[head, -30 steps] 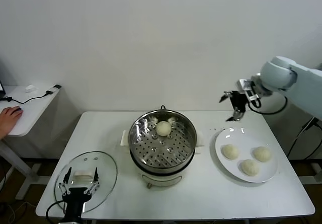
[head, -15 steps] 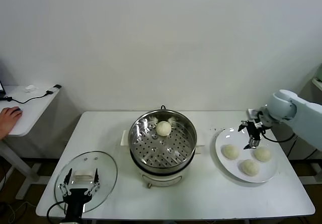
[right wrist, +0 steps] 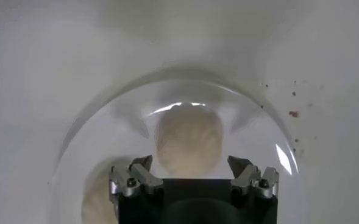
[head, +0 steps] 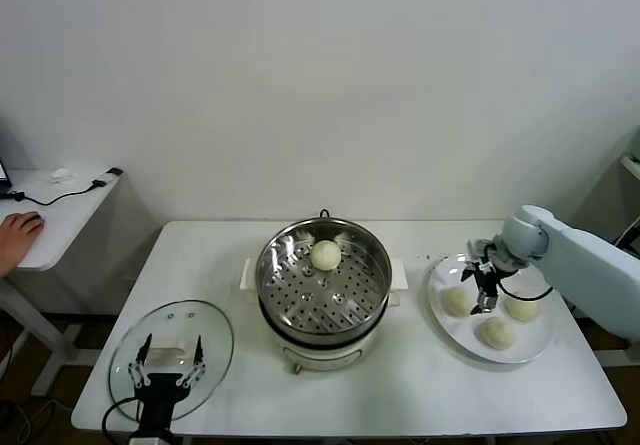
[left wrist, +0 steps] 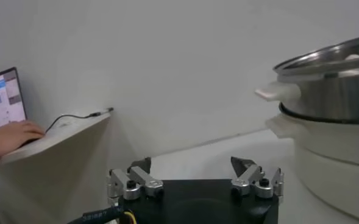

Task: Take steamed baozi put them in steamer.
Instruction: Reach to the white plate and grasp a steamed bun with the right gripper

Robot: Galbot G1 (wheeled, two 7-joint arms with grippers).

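The steamer (head: 323,287), a shiny perforated steel basket on a white pot base, stands mid-table with one baozi (head: 324,255) at its far side. Three more cream-white baozi lie on a white plate (head: 452,333) to the right. My right gripper (head: 482,287) hangs open low over the plate, between the left baozi (head: 457,301) and the right one (head: 521,308). In the right wrist view a baozi (right wrist: 188,140) lies just ahead of the open right gripper (right wrist: 191,164), untouched. My left gripper (head: 167,375) waits open at the table's front left, over the glass lid (head: 172,343).
The left wrist view shows the left gripper (left wrist: 191,165) with the steamer (left wrist: 334,76) off to one side. A side desk (head: 50,220) at the far left holds a cable and a person's hand (head: 18,230). A white wall stands behind the table.
My right arm has swung down from high behind the plate to low over the baozi on it, still open. The left gripper has barely shifted.
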